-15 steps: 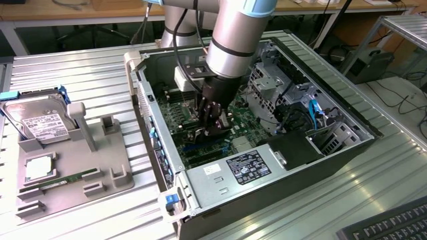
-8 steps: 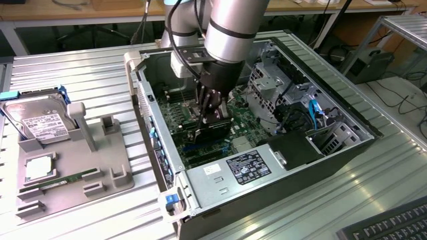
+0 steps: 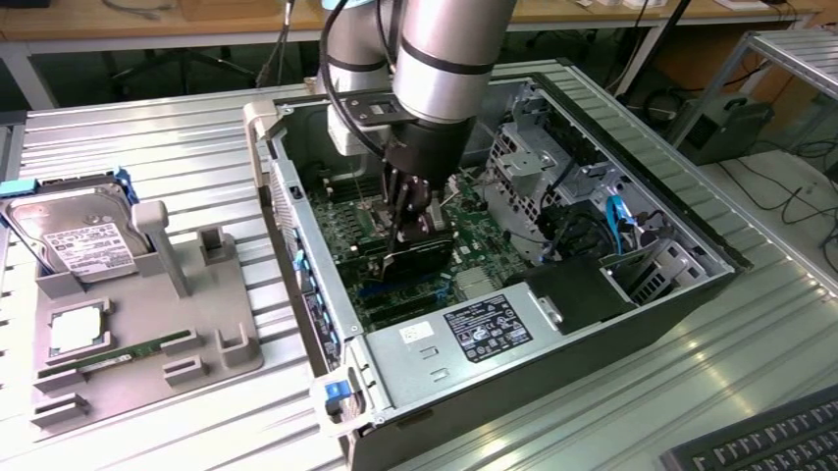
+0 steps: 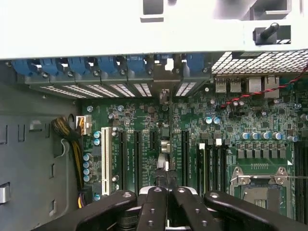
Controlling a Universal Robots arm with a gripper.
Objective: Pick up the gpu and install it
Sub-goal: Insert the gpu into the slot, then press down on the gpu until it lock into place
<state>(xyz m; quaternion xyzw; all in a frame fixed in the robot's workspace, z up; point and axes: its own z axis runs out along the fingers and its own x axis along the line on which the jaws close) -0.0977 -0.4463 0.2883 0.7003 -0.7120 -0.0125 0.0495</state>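
Hand (image 3: 416, 234) lowered deep inside the open computer case (image 3: 654, 221), fingers (image 4: 185, 204) pressed together on the top edge of the gpu (image 3: 422, 257). Gpu held upright on edge directly beneath the hand, just above the green motherboard (image 4: 231, 125) and its black expansion slots (image 4: 185, 154). In the wrist view, thin card edge clamped between the closed fingers, in line with a slot bracket opening at the case's rear wall. Crowded close around: metal drive cage (image 3: 531, 162), power supply (image 3: 478, 329), blue cable (image 3: 615, 216). Out on the tabletop (image 3: 171, 147), at the exterior view's left, grey holder tray (image 3: 183, 314) carrying a hard drive (image 3: 73, 231) and a green memory stick (image 3: 125, 355).
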